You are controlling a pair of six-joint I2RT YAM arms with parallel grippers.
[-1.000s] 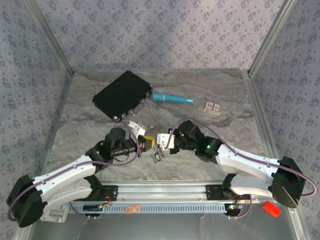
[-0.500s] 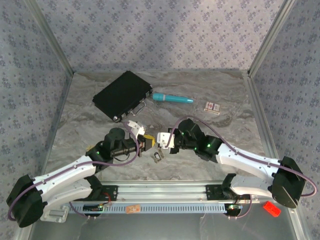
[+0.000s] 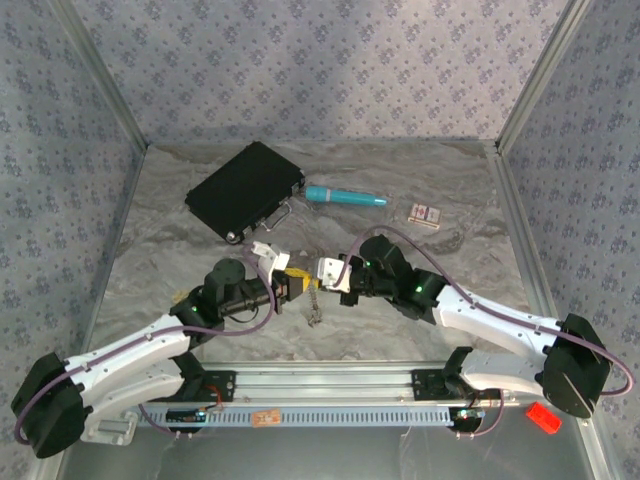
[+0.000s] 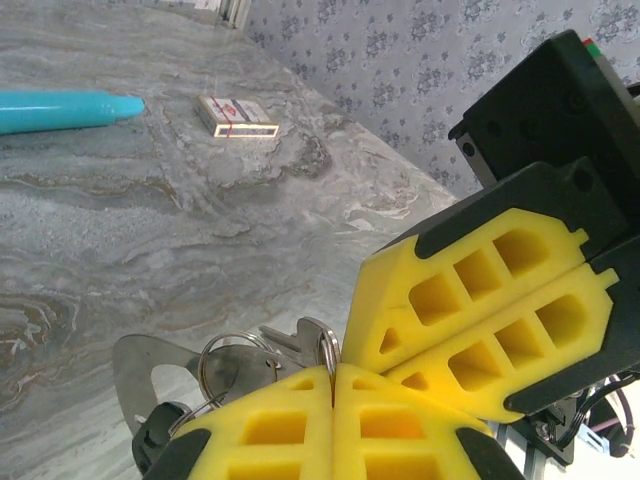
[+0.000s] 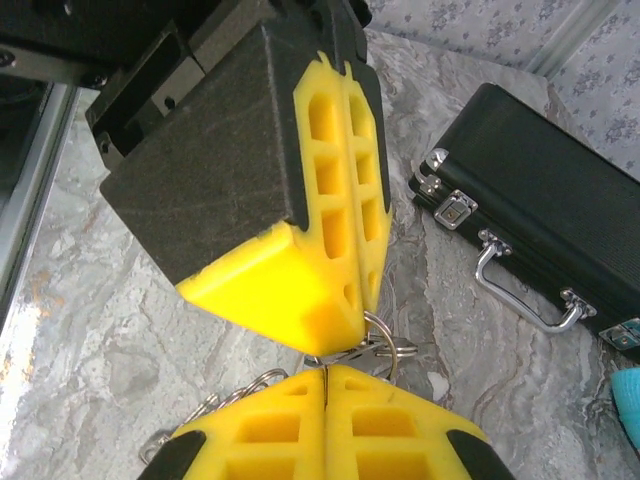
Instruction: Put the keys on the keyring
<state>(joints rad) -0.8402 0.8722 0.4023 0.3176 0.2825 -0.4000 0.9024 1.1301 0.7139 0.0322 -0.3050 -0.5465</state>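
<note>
My left gripper (image 3: 296,285) and right gripper (image 3: 320,277) meet tip to tip well above the middle of the table, both shut. In the left wrist view the left gripper (image 4: 332,378) pinches the edge of the thin silvery keyring (image 4: 329,345). A silvery key (image 4: 288,342) and another ring (image 4: 232,352) sit just behind it. In the right wrist view the right gripper (image 5: 325,377) is shut on a thin metal key (image 5: 352,354) that reaches toward the keyring (image 5: 386,332) at the left fingers (image 5: 335,190). A short chain (image 5: 215,408) hangs beside it, and the bunch (image 3: 314,308) dangles between the grippers.
A black case (image 3: 245,190) with a metal handle (image 5: 520,292) lies at the back left. A teal pen (image 3: 345,197) lies to its right, then a small card box (image 3: 427,215). Metal frame posts and patterned walls close in the table.
Both grippers stay shut and pressed together. The right gripper has edged slightly away from the bases, and the hanging bunch has risen a little with it.
</note>
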